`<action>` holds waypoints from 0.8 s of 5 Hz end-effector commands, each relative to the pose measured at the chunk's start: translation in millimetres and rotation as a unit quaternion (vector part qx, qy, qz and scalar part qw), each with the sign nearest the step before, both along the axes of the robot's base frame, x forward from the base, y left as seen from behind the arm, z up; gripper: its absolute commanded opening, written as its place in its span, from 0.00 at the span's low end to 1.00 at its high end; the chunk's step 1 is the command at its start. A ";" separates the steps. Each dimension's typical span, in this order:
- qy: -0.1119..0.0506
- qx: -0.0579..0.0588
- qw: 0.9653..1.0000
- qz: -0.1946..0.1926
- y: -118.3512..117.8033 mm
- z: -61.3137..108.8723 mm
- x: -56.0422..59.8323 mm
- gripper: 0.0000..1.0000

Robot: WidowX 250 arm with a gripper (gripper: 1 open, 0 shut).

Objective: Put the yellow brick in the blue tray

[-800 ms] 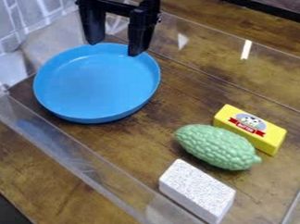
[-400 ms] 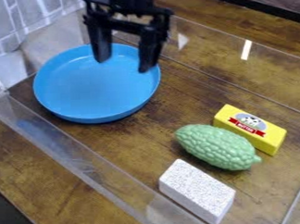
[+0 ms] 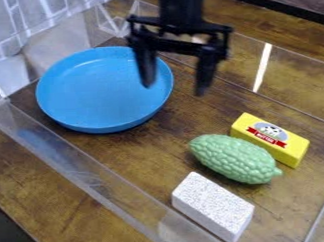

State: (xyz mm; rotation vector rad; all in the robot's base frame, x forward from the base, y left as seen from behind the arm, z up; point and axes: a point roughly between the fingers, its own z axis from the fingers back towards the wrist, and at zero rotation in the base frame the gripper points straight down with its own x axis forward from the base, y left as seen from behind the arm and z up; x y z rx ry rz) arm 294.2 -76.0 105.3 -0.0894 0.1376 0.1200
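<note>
The yellow brick (image 3: 273, 138) lies on the wooden table at the right, its red-and-white label facing up. The blue tray (image 3: 102, 89), a wide round dish, sits at the left with nothing in it. My gripper (image 3: 175, 76) hangs pointing down over the tray's right rim, open, with nothing between its two dark fingers (image 3: 203, 75). It is well to the upper left of the brick, with a stretch of table between them.
A bumpy green oval object (image 3: 235, 158) lies just left of and in front of the brick. A white speckled block (image 3: 212, 204) sits near the front edge. A transparent wall (image 3: 72, 161) borders the table's front left.
The open gripper has moved right and toward the front, from above the tray's far rim to its right rim, closer to the brick. Nothing else has moved.
</note>
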 end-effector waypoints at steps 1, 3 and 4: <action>-0.034 -0.020 0.999 0.024 -27.8 9.9 15.5 1.00; -0.048 -0.039 0.996 0.067 -61.3 -10.0 33.3 1.00; -0.054 -0.047 0.994 0.078 -71.3 -16.7 41.3 1.00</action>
